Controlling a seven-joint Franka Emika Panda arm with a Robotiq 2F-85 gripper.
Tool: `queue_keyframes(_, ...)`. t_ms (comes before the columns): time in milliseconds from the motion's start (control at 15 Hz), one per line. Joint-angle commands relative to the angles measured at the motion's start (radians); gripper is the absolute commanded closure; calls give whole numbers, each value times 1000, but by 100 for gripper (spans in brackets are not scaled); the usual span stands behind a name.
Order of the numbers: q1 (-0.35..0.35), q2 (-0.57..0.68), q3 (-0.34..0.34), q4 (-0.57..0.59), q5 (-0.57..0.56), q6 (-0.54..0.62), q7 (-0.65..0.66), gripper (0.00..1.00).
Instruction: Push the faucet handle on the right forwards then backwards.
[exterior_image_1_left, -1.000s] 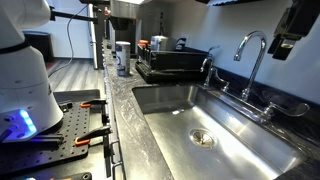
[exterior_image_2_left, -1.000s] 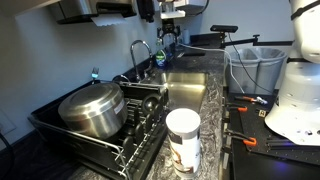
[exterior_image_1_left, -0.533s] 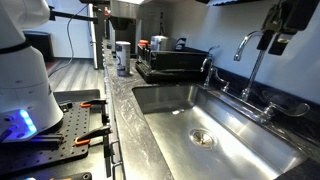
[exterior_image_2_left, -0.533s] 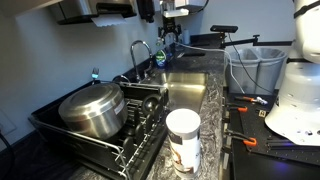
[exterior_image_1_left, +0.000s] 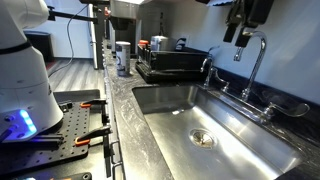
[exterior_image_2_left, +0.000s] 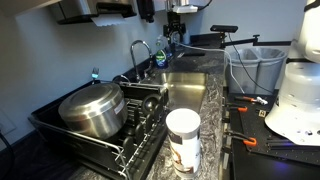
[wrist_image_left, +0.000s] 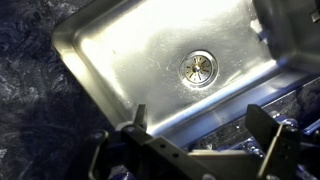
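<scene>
The faucet handle (exterior_image_1_left: 267, 108) is a small chrome lever on the back rim of the sink, right of the tall gooseneck spout (exterior_image_1_left: 252, 55). A matching lever (exterior_image_1_left: 222, 88) sits left of the spout. My gripper (exterior_image_1_left: 240, 45) hangs high near the top of the spout, well above and left of the handle, touching nothing. It also shows in an exterior view (exterior_image_2_left: 170, 35) above the spout (exterior_image_2_left: 138, 50). In the wrist view the gripper (wrist_image_left: 200, 115) is open and empty, with the sink basin and drain (wrist_image_left: 198, 67) below it. The handle is not seen there.
The steel sink (exterior_image_1_left: 170, 100) fills the counter's middle. A black dish rack (exterior_image_1_left: 170, 62) stands beyond it, holding a large steel pot (exterior_image_2_left: 92, 108). A white can (exterior_image_2_left: 183, 135) stands on the counter. A curved chrome sprayer (exterior_image_1_left: 206, 68) stands at the sink's far corner.
The gripper has moved away from the right side of the faucet, crossing to the spout's top and rising slightly. It stays open. Nothing else has moved.
</scene>
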Motion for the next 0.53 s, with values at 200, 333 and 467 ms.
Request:
queue_keyframes(200,41,-231,32,-255,-40,56,-134,0)
queue_keyframes(333,55,-276,40,-300,-41,56,-166,0)
queue_keyframes(467,63,-315,43,-340,-46,51,-198,0)
